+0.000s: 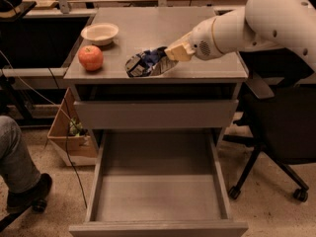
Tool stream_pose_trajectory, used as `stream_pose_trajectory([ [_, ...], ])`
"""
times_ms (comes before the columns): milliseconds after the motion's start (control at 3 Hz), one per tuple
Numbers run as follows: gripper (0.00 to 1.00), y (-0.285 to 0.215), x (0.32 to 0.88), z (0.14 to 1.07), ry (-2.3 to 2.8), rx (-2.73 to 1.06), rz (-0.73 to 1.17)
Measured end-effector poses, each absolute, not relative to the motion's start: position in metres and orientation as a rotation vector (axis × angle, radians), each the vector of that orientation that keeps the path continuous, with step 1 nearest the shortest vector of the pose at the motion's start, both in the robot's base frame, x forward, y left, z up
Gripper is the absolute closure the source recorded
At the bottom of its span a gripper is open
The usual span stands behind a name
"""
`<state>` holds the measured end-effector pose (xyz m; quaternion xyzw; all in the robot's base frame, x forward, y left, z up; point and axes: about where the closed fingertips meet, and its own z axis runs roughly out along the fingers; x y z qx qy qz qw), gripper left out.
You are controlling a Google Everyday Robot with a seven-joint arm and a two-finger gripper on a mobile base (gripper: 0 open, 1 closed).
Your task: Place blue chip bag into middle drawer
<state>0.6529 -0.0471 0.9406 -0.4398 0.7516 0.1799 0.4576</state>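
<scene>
The blue chip bag (144,64), crumpled dark blue and white, is at the front middle of the grey cabinet top (148,26). My gripper (171,54) comes in from the right on the white arm and is shut on the bag's right end. The middle drawer (158,196) is pulled fully out below, a wide shallow grey tray with nothing in it. The upper drawer (155,113) above it is closed.
A red apple (91,58) and a white bowl (99,33) sit on the left of the cabinet top. A black office chair (281,132) stands to the right. A cardboard box (69,135) and a person's leg (17,162) are on the left.
</scene>
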Motion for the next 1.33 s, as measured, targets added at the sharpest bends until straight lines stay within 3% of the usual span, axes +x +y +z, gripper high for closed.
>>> stream_pose_trajectory([
  [1333, 1.0, -0.036, 0.519, 0.788, 1.95, -1.135, 0.774],
])
